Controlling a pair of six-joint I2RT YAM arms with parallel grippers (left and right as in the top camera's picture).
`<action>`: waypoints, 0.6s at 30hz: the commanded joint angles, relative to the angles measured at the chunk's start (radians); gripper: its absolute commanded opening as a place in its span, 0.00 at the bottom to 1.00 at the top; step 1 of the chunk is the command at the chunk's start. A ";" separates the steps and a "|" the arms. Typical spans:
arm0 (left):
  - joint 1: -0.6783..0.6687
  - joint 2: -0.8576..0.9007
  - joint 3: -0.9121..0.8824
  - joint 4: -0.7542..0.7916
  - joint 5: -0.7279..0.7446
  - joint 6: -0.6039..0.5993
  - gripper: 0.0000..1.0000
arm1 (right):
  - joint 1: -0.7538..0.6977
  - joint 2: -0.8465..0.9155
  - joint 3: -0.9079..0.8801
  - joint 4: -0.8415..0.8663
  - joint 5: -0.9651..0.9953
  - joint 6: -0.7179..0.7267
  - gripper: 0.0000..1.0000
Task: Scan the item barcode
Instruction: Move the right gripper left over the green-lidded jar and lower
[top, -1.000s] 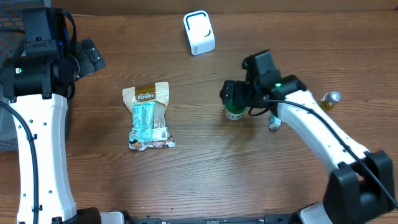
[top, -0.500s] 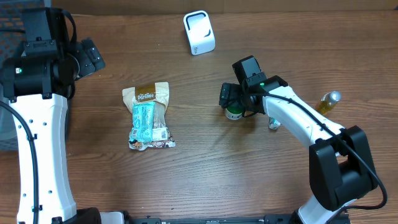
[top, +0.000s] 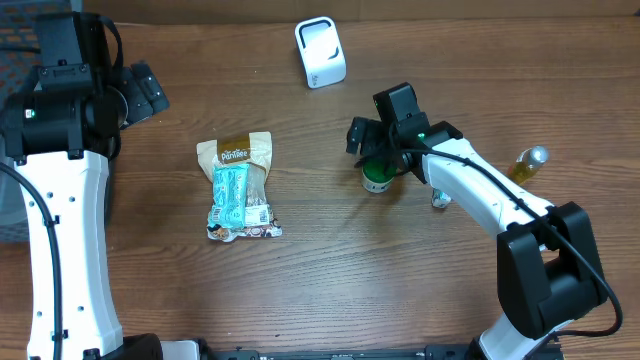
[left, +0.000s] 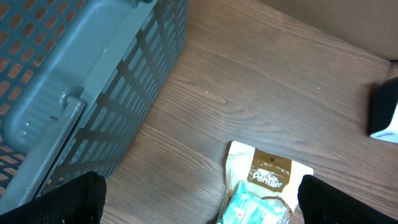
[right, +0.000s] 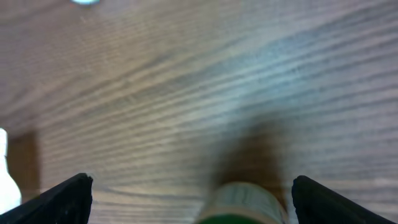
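Overhead, the worktop (top: 330, 290) shows open wood along its near side. The snack pouch (top: 238, 187) lies left of centre, long axis near-to-far. The white scanner (top: 320, 52) sits at the far edge. The left gripper (top: 145, 92) hangs open, far left. The right gripper (top: 368, 150) is spread wide over the upright green bottle (top: 376, 179), right of centre.
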 joint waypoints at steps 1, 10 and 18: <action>0.001 0.001 0.001 0.002 -0.013 -0.003 1.00 | 0.003 -0.003 -0.001 0.040 0.027 0.004 0.98; 0.001 0.001 0.001 0.002 -0.013 -0.003 1.00 | 0.003 -0.003 -0.001 -0.004 0.004 0.053 0.40; 0.001 0.001 0.001 0.002 -0.013 -0.003 1.00 | 0.003 -0.003 -0.001 -0.142 -0.062 0.053 0.30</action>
